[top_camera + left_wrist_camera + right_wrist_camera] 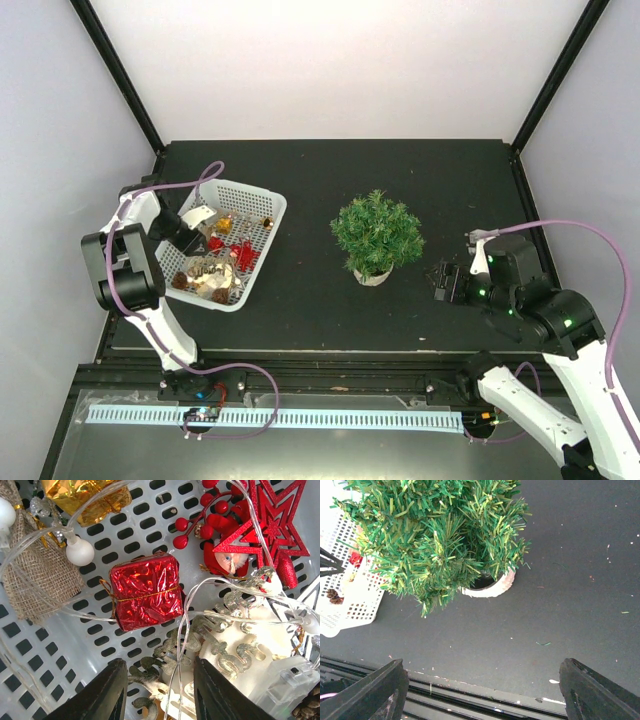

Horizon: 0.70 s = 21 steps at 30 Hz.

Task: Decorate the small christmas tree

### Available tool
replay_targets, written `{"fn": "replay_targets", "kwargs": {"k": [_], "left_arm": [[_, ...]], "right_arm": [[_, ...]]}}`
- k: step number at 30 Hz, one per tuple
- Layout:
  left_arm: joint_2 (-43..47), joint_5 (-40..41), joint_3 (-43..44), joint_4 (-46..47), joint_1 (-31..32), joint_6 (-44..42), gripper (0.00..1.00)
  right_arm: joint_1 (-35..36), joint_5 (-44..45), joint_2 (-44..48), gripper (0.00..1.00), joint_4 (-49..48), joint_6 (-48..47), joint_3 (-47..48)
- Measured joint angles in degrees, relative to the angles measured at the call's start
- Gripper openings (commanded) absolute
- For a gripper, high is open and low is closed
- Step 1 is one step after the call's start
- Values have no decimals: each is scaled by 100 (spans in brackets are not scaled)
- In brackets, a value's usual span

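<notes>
The small christmas tree [377, 233] stands bare in its whitish pot [371, 276] mid-table; it also shows in the right wrist view [437, 535]. My left gripper [160, 700] is open inside the white basket [262, 206], its jaws either side of a clear light-string wire [181, 645] and a gold glitter script ornament [235, 625]. Just beyond lie a red foil gift box [145, 591], a gold gift box [87, 497], a burlap bag [35, 575], a red star [265, 530] and a Santa figure [227, 560]. My right gripper [480, 690] is open and empty, right of the tree.
The white basket [350, 605] lies left of the tree. A black frame post [115, 65] rises behind the basket, another post [560, 65] at the far right. The table's front edge and a metal rail [470, 692] run just below my right gripper.
</notes>
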<state>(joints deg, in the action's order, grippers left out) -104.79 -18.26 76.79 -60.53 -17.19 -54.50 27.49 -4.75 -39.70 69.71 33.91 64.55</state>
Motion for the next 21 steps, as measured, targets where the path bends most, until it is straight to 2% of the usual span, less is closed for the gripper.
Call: {"fn": "replay_targets", "kwargs": {"k": [15, 17, 21], "left_arm": [[-245, 31, -2, 4, -116, -479, 35], [-258, 37, -2, 17, -118, -498, 29], [-273, 66, -2, 68, -122, -511, 9]], "right_arm": [[0, -107, -192, 83, 0, 15, -4], [0, -138, -192, 83, -2, 52, -4], [0, -168, -192, 83, -2, 94, -4]]}}
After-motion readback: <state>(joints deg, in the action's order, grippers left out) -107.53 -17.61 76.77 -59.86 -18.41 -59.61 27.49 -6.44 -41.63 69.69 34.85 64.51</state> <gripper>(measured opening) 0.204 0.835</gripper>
